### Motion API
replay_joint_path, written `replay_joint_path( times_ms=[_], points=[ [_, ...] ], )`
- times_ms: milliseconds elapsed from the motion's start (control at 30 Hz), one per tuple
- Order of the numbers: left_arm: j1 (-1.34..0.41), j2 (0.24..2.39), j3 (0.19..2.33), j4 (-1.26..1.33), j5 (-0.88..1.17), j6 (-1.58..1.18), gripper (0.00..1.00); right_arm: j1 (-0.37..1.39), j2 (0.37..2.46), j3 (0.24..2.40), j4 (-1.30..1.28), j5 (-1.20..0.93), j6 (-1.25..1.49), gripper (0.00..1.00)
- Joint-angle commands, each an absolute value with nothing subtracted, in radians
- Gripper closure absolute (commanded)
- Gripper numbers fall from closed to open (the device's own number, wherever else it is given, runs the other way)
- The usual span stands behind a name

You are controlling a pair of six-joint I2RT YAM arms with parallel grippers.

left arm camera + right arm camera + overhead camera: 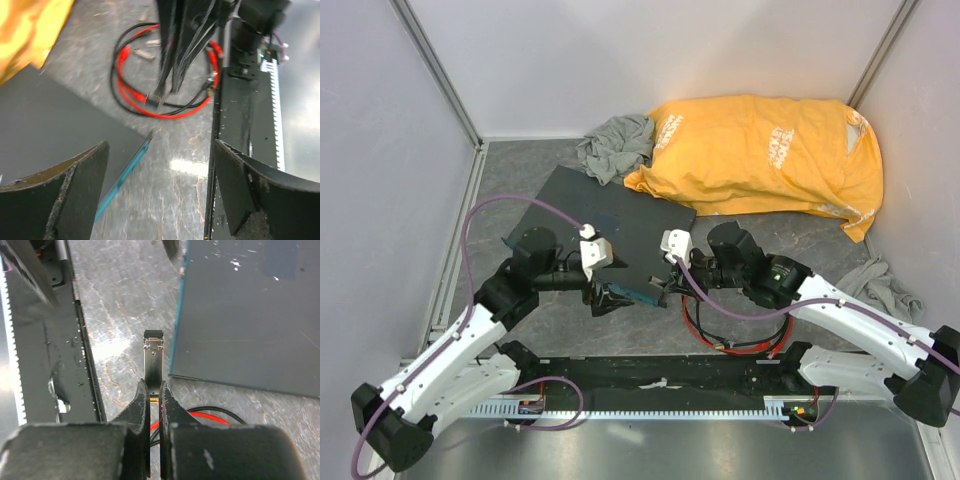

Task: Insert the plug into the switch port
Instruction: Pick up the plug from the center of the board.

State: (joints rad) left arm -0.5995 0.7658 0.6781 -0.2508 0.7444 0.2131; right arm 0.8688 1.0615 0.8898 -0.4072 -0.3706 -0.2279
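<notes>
On the table (pixel 510 180), near the middle, lay the dark grey box (pixel 605 225), turned at an angle, with its blue-green front edge (pixel 632 292) facing the near side. The right gripper (pixel 152 390) was clamped tight on the plug (pixel 153 357), a small silver metal connector that stuck out past the fingertips. In the right wrist view the plug lay roughly parallel to the blue-green front edge, just beside the box's corner. It was outside the box and not seated in anything. The switch port could not be made out; the sockets along that edge were too thin to tell apart in any view. The red cable (pixel 720 340) lay in loose loops on the table near and right of the box, mixed with black leads.

The left gripper (pixel 161 145) stood wide, with nothing between its fingers (pixel 75 195). It was held well above the near edge of the box, and the box corner and teal edge showed in the gap. In the left wrist view the right gripper was a dark blur above the cable loops.

At the far right an orange bag (pixel 760 150) rested touching the box's far corner, with a grey cloth (pixel 615 145) bunched against its left end. A black rail (pixel 650 375) ran along the near side between the arm bases.
</notes>
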Motion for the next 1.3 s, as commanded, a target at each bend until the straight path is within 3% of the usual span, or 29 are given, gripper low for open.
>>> replay_joint_path(
  times_ms=[0, 333, 500, 633, 1167, 1267],
  points=[
    [-0.673, 0.847, 0.785, -0.215, 0.782, 0.330, 0.12, 0.900, 1.034, 0.888, -0.408, -0.400, -0.248, 1.00],
    [-0.736, 0.994, 0.871, -0.239, 0.824, 0.364, 0.37, 0.930, 1.000, 0.891, -0.419, -0.382, -0.255, 0.99],
    [-0.755, 1.031, 0.887, -0.247, 0.819, 0.362, 0.42, 0.936, 0.994, 0.890, -0.419, -0.377, -0.256, 1.00],
    [-0.768, 1.049, 0.894, -0.256, 0.808, 0.357, 0.52, 0.940, 0.996, 0.887, -0.419, -0.376, -0.256, 0.99],
    [-0.795, 1.109, 0.946, -0.383, 0.726, 0.390, 0.59, 0.951, 0.997, 0.882, -0.419, -0.348, -0.255, 0.99],
    [-0.798, 1.115, 0.954, -0.394, 0.719, 0.391, 0.71, 0.951, 1.000, 0.881, -0.420, -0.347, -0.256, 0.99]
  ],
)
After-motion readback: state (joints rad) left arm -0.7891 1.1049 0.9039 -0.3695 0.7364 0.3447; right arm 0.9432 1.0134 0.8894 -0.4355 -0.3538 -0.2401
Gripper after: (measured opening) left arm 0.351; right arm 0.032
